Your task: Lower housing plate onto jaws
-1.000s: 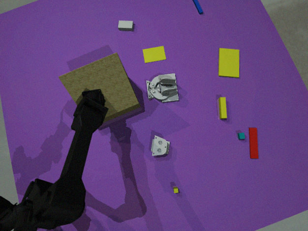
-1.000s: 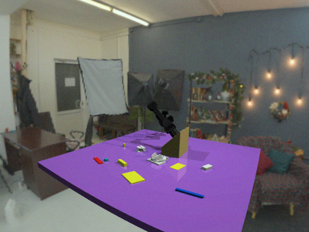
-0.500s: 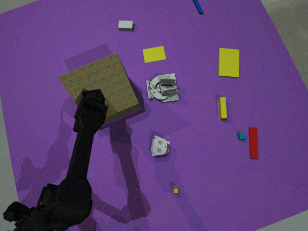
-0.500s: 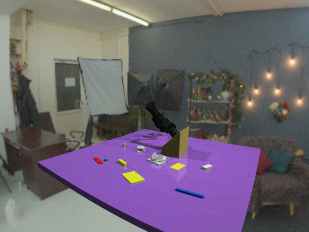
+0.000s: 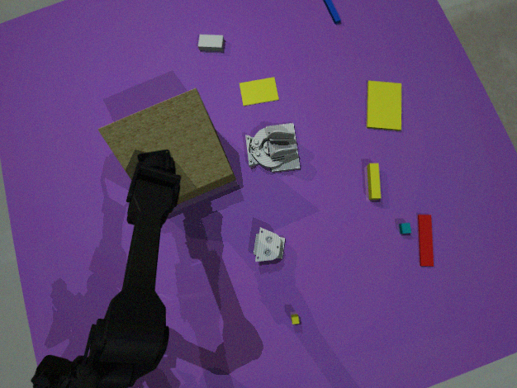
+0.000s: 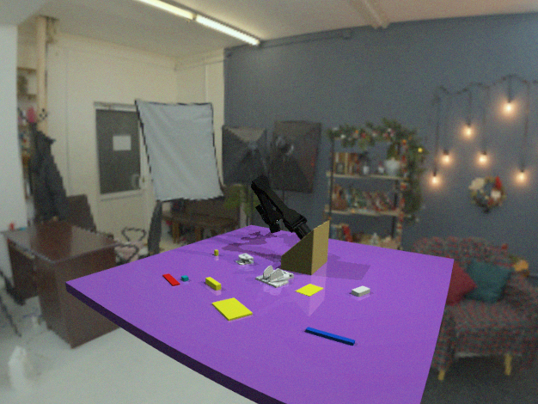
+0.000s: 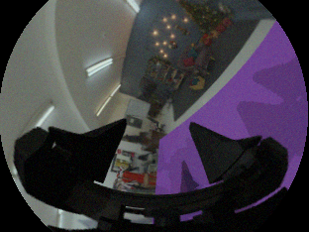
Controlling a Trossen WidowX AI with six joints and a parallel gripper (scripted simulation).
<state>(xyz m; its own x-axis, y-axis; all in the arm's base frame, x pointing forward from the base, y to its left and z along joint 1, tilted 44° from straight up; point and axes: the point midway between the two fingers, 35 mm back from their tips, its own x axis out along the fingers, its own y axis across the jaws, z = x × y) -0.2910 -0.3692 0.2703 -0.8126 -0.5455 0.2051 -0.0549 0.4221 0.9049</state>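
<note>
The housing plate point(image 5: 267, 246) point(image 6: 246, 258) is pale grey, with two round bosses and small corner holes. It lies apart from the jaw assembly point(image 5: 273, 150) point(image 6: 274, 277), on or over a small block-like support. The jaw assembly is pale grey and ribbed, with curved jaws side by side on a flat base; round pin or stub details show at its left end in the top view. Whether the jaws are fully seated cannot be told. My gripper point(image 7: 158, 123) is open and empty, away from both parts and tilted toward the room and table edge.
A large wooden wedge point(image 5: 179, 133) point(image 6: 320, 247) stands beside the arm. Around the jaw assembly lie yellow slabs point(image 5: 258, 91) point(image 5: 384, 105), a white block point(image 5: 211, 42), a yellow bar point(image 5: 374, 182), a teal cube point(image 5: 405, 228), a red bar point(image 5: 425, 240) and a small yellow cube point(image 5: 295, 319).
</note>
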